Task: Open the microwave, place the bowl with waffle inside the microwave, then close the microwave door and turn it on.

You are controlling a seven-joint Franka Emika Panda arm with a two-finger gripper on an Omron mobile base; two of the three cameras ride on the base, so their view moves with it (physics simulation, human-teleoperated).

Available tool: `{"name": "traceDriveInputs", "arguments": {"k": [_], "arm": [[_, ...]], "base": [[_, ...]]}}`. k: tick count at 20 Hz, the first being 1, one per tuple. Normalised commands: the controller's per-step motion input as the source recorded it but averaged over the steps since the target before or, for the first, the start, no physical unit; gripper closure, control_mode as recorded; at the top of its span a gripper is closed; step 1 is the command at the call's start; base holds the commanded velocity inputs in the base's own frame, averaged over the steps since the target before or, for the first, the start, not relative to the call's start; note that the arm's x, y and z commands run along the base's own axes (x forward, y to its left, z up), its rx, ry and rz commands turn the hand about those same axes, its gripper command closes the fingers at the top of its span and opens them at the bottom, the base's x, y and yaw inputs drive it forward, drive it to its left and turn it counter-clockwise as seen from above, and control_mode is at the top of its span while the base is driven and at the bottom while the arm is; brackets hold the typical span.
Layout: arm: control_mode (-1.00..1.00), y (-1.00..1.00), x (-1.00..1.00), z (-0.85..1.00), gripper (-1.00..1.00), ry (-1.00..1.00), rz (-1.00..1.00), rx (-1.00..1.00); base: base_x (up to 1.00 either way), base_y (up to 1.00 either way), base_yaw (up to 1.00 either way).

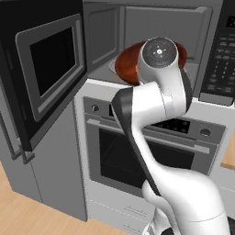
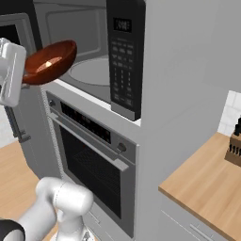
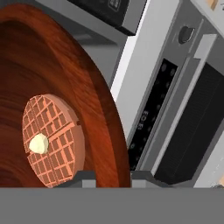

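Observation:
The microwave (image 1: 156, 23) stands open, its grey cavity and round turntable (image 2: 92, 70) exposed. The microwave door (image 1: 46, 69) is swung wide to the left. A glossy reddish-brown bowl (image 2: 49, 61) hangs tilted at the cavity's mouth, above the front lip. In the left base view the bowl (image 1: 126, 66) is half hidden behind my wrist. My gripper (image 3: 113, 177) is shut on the rim of the bowl (image 3: 92, 87), one fingertip on each side of it. The round waffle (image 3: 52, 140), with a pale dab on top, lies inside the bowl.
The black keypad strip (image 2: 123, 61) flanks the cavity on the right. A steel oven (image 1: 151, 151) with a horizontal handle sits directly below. A grey door's bar handle (image 1: 18, 149) juts out low on the left. A wooden counter (image 2: 207, 188) with a knife block (image 2: 234, 146) lies to the right.

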Motion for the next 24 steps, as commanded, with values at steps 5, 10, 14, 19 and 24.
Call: {"name": "traceDriveInputs", "arguments": {"k": [5, 10, 14, 19, 24], "arm": [[-1.00, -0.09, 0.59, 0.00, 1.00, 0.00, -0.16, 0.00], [-1.00, -0.13, 0.52, 0.00, 1.00, 0.00, -0.08, 0.01], [-1.00, -0.38, 0.39, 0.00, 1.00, 0.00, 0.00, 0.10], [-1.00, -0.24, 0.44, -0.05, 1.00, 0.00, 0.00, 0.10], [-1.00, -0.09, 0.52, -0.23, 1.00, 0.00, 0.00, 0.06]], "base": [[0.00, 0.00, 0.00], [0.00, 0.00, 0.00], [0.00, 0.00, 0.00], [0.00, 0.00, 0.00], [0.00, 0.00, 0.00]]}}
